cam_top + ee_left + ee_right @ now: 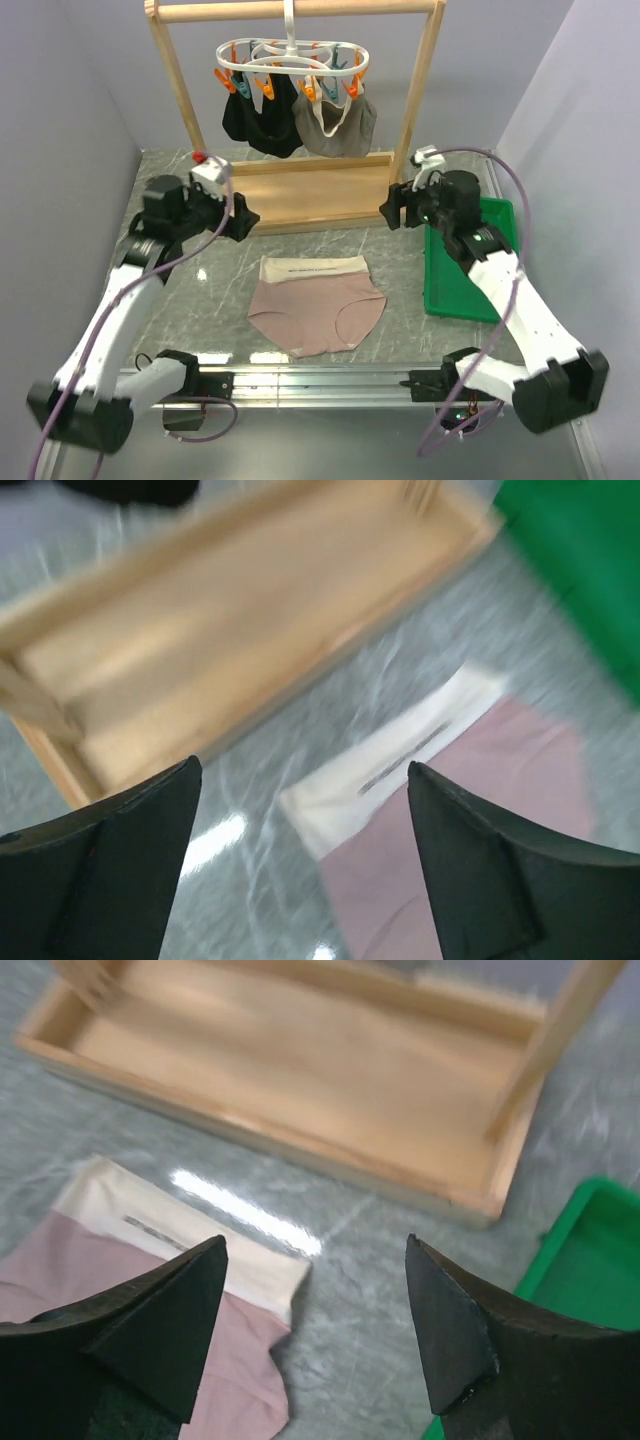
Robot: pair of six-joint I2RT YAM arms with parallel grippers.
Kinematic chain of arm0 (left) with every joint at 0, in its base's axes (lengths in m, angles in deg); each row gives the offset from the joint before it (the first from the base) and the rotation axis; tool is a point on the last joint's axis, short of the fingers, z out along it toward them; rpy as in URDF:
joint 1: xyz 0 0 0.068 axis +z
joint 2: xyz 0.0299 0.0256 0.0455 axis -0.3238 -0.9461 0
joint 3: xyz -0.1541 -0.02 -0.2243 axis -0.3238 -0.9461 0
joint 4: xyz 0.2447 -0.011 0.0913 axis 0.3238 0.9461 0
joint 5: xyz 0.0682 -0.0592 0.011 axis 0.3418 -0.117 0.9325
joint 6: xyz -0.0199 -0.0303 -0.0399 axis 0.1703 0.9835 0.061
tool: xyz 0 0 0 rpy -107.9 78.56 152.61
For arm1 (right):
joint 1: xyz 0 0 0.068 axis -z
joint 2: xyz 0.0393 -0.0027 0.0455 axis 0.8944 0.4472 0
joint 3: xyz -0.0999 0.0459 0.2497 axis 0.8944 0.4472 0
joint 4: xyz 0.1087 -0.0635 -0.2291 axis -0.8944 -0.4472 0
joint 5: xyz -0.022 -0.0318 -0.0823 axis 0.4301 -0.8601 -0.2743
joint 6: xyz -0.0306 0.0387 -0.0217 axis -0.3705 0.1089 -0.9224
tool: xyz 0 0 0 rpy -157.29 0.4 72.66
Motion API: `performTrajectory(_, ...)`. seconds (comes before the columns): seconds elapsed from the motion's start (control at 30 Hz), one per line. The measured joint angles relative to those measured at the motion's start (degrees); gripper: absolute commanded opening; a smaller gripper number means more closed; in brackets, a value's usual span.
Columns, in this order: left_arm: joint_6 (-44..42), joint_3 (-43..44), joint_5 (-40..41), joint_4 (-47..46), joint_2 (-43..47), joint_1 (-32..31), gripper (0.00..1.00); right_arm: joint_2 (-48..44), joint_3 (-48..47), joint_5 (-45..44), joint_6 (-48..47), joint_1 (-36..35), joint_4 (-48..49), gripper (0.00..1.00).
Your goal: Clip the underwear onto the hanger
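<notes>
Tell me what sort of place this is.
Probably a robot lab cell staged as a laundry corner: plain walls box in a marble-patterned table, a wooden rack carries a clip hanger with garments, and underwear lies near a green bin.

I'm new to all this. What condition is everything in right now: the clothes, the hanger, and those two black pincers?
underwear, lying flat on the table, unclipped.
hanger, hanging from the wooden rack.
black garment, clipped to the hanger.
grey-taupe garment, clipped to the hanger.
left tool, open, empty.
right tool, open, empty.
green tray, visible part empty.
</notes>
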Motion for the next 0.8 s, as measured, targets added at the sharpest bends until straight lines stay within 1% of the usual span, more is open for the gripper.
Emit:
performTrajectory(0.1, 4.3, 1.4, -0.7, -2.6, 6.6, -0.1, 0.90, -5.9, 0.0, 3.4, -0.2, 0.0, 2.5, 0.83)
performTrajectory(0.17, 7.4, 3.7, -0.4, -4.0, 7.8, 0.0, 0.90, -8.0, -0.1, 6.1, 0.0, 0.0, 4.6, 0.86)
performTrajectory(0.23, 10.7, 7.1, 0.6, -5.5, 7.2, 0.0, 0.89, -8.6, -0.3, 8.4, 0.3, 0.0, 6.8, 0.88)
performTrajectory(0.3, 13.3, 10.0, 2.5, -7.9, 5.6, 0.0, 0.93, -8.1, -1.0, 10.7, 0.5, 0.0, 8.8, 0.91)
performTrajectory(0.43, 17.2, 16.9, 6.5, -9.3, 0.1, 0.6, 0.92, -4.9, -4.4, 14.0, 0.5, -0.5, 11.5, 0.96)
performTrajectory(0.53, 19.6, 24.4, 8.7, -9.4, -5.8, 2.1, 0.89, -2.1, -7.1, 15.1, 0.2, -2.2, 14.1, 0.96)
performTrajectory(0.6, 20.8, 28.6, 10.4, -10.0, -9.2, 3.3, 0.85, 0.0, -8.8, 14.8, -0.7, -4.3, 15.9, 0.96)
performTrajectory(0.73, 22.7, 34.2, 10.1, -11.9, -14.4, 6.3, 0.76, 5.0, -12.2, 13.4, -2.7, -9.3, 19.9, 0.95)
performTrajectory(0.8, 23.0, 35.3, 9.9, -13.7, -16.1, 7.3, 0.71, 7.6, -13.4, 13.0, -3.2, -11.2, 22.1, 0.94)
